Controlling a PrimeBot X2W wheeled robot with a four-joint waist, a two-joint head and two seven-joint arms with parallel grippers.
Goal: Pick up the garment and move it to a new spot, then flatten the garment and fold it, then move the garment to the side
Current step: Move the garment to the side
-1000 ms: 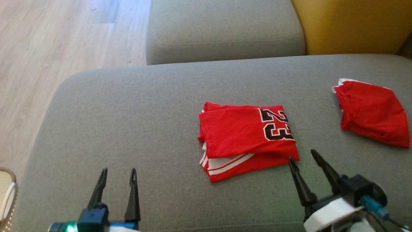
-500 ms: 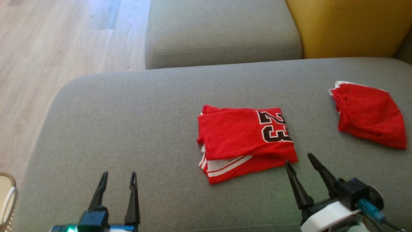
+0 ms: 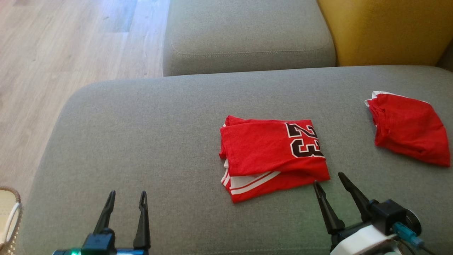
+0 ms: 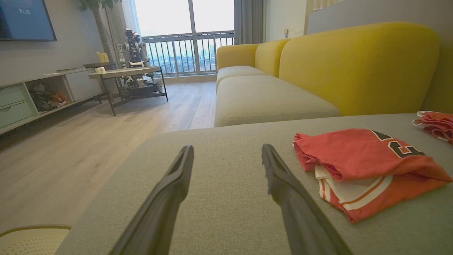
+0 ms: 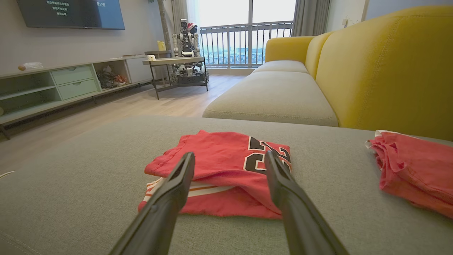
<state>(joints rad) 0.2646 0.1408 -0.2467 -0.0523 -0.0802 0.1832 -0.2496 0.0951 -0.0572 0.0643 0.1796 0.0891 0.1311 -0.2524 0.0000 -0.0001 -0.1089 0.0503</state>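
Observation:
A red garment (image 3: pixel 269 156) with a black "23" and white stripes lies folded on the grey cushion (image 3: pixel 141 148), right of centre. It also shows in the left wrist view (image 4: pixel 361 166) and the right wrist view (image 5: pixel 226 170). My right gripper (image 3: pixel 329 179) is open, its tips just off the garment's near right corner, and the fingers frame the fold in its own view (image 5: pixel 229 156). Open and empty, my left gripper (image 3: pixel 127 194) hovers over bare cushion at the lower left, well to the garment's left (image 4: pixel 226 150).
A second red cloth (image 3: pixel 410 129) lies crumpled at the cushion's right edge. A further grey seat (image 3: pixel 247 32) and a yellow sofa back (image 3: pixel 385 28) stand behind. Wooden floor (image 3: pixel 53 53) lies to the left, with a wicker basket (image 3: pixel 9 212) at the lower left.
The head view has shifted slightly. Both grippers have drawn back a little toward the view's bottom edge; the garment lies unchanged.

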